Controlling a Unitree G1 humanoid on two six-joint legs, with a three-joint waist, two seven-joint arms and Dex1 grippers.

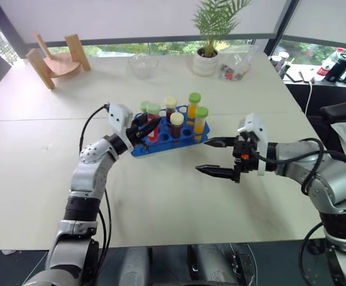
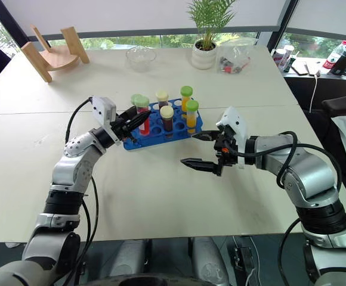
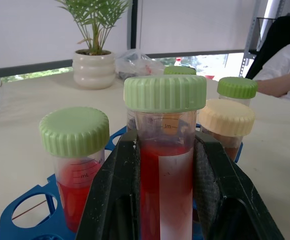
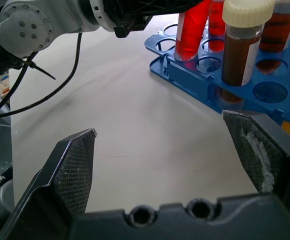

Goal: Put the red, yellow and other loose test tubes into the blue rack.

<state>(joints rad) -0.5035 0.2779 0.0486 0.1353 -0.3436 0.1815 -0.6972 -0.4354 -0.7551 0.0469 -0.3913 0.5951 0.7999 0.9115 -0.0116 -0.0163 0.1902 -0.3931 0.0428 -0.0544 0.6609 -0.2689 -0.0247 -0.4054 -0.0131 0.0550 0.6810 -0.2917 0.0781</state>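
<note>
My left claw (image 3: pixel 160 200) has matt black fingers (image 3: pixel 112 200) with a fine cross-hatched texture. It clamps a clear plastic red tube (image 3: pixel 166 175) with a ribbed, matt green cap. The blue rack (image 4: pixel 245 90) is smooth, glossy moulded plastic. My right claw (image 4: pixel 170 160) carries the same textured black pads. The tabletop (image 1: pixel 161 196) is smooth, matt off-white. At its far left corner stands a bare wooden stand (image 1: pixel 56 59).

The left hand (image 2: pixel 138 121) clamps a red tube (image 2: pixel 143 117) at the blue rack (image 2: pixel 161 128). The right hand (image 2: pixel 198 149) hangs spread wide beside it over the bench (image 2: pixel 149 190).
</note>
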